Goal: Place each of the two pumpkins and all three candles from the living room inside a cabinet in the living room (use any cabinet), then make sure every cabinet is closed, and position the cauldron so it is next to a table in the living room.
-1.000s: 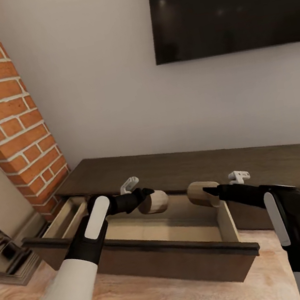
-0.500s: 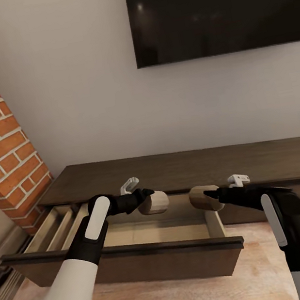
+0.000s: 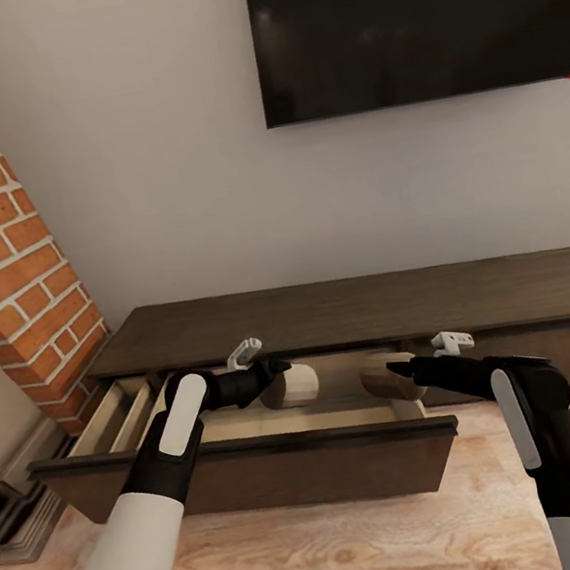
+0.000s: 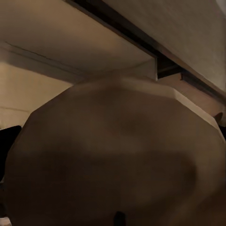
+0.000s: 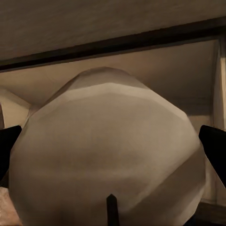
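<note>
A long, low dark-brown cabinet (image 3: 355,310) stands against the wall with its left drawer (image 3: 253,473) pulled out. My left gripper (image 3: 279,367) is shut on a tan, stubby candle (image 3: 291,387) held over the drawer's pale inside. That candle (image 4: 113,155) looms close in the left wrist view. My right gripper (image 3: 397,367) is shut on a second tan candle (image 3: 380,377) above the drawer's right end. It is the same candle (image 5: 108,155) that sits between dark fingertips (image 5: 214,146) in the right wrist view. The pumpkins and cauldron are out of view.
A brick chimney column (image 3: 9,259) rises at the left, with a dark fireplace edge (image 3: 12,515) below it. A black TV (image 3: 410,10) hangs on the wall above the cabinet. Wooden floor (image 3: 351,554) lies in front of the drawer.
The view has shifted only slightly. Both grippers still hold their candles, which now hang lower against the drawer opening, nearer the cabinet's front edge.
</note>
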{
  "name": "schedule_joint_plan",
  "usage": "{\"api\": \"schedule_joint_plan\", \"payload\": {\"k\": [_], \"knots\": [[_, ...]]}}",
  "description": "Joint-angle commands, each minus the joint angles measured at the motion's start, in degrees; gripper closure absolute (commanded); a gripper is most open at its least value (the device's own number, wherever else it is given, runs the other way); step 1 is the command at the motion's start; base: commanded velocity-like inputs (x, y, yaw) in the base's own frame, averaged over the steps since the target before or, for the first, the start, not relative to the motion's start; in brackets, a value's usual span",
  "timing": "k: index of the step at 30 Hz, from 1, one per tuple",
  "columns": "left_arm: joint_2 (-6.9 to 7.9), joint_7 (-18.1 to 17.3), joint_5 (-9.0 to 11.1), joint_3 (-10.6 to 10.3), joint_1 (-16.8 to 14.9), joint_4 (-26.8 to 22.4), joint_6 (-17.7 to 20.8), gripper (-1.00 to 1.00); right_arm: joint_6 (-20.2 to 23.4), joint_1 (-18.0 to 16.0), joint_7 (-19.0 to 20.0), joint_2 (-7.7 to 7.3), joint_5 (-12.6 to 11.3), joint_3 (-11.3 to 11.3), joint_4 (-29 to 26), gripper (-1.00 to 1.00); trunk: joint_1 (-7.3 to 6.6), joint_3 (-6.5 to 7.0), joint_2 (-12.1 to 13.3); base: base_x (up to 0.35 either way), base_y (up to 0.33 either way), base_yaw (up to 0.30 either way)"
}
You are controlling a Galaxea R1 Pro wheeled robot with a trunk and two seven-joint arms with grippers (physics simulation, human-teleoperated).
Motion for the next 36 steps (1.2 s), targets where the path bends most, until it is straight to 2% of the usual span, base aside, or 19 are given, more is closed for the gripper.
{"api": "schedule_joint_plan", "payload": {"k": [1, 7, 14, 19, 21, 23, 29, 36], "knots": [[0.00, 0.6, 0.7, 0.0, 0.0, 0.0, 0.1, 1.00, 0.4, 0.0, -0.2, 0.03, -0.5, 0.0, -0.1, 1.00, -0.03, -0.05, 0.0, -0.100, 0.082, -0.033], [-0.03, 0.8, 0.5, -0.1, 0.0, 0.0, 0.0, 1.00, 0.4, 0.0, -0.2, 0.11, -0.5, 0.0, -0.4, 1.00, -0.03, -0.05, 0.0, -0.005, 0.042, -0.009], [0.01, 0.8, 0.6, -0.1, 0.0, 0.1, 0.1, 1.00, 0.4, -0.2, -0.2, 0.14, -0.4, 0.0, 0.1, 1.00, -0.03, -0.05, 0.0, 0.202, 0.162, -0.001], [-0.01, 1.3, 0.5, -0.5, 0.4, 1.2, 0.3, 1.00, 0.4, -0.6, -0.4, 0.20, -0.3, 0.2, 5.6, 1.00, -0.03, -0.05, 0.0, 0.125, 0.102, 0.000], [-0.03, 3.2, 0.5, -0.6, 0.6, 3.8, 1.1, 1.00, 0.4, -1.2, -0.4, 0.18, -0.3, 0.8, 10.0, 1.00, -0.03, -0.05, 0.0, 0.031, 0.025, 0.000], [-0.02, 3.8, 0.5, -0.5, 0.5, 4.6, 1.3, 1.00, 0.4, -1.8, -0.5, 0.16, -0.3, 1.1, 12.1, 1.00, -0.03, -0.05, 0.0, 0.014, 0.011, 0.000], [0.06, 4.6, 0.4, -0.6, 0.6, 5.5, 1.5, 1.00, 0.4, -3.2, -0.6, 0.20, -0.2, 1.3, 15.6, 1.00, -0.03, -0.05, 0.0, 0.005, 0.004, 0.000], [0.12, 4.7, 0.4, -0.1, 0.7, 5.6, 0.9, 1.00, 0.4, -3.4, -0.6, 0.16, -0.1, 1.4, 16.0, 1.00, -0.03, -0.05, 0.0, 0.005, 0.006, 0.000]]}}
